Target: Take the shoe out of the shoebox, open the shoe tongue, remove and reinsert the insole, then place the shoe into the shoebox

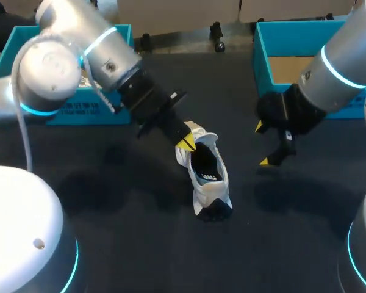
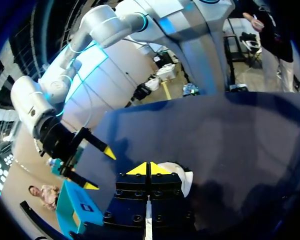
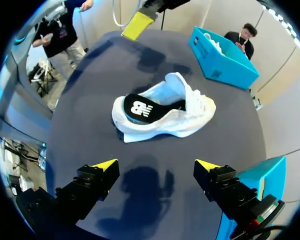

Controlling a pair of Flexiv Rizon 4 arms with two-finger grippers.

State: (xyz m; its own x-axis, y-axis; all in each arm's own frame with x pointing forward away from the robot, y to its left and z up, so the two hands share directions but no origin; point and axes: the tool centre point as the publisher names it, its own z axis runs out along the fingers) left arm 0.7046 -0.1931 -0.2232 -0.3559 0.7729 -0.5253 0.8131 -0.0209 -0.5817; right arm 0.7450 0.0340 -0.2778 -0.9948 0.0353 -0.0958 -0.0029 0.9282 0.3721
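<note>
Resting at the frame's centre on the dark desk [image 1: 122,201], the white mesh sneaker with black insole [image 1: 208,178] lies opening-up. The left pincer [image 1: 186,143] — yellow tips pressed together — sits at its upper end; whether it touches is unclear. The right pincer [image 1: 261,144] hangs spread wide just right of it, below the teal cardboard shoebox [image 1: 262,61] at upper right.

Left tool [image 1: 186,143] closed tip to tip, right tool [image 1: 262,144] spread wide

The white mesh sneaker [image 1: 206,177] lies in the middle of the dark flat table [image 1: 128,244], with an open teal cardboard shoebox [image 1: 263,64] behind it to the right and a second teal cardboard box [image 1: 79,113] behind it to the left.
</note>
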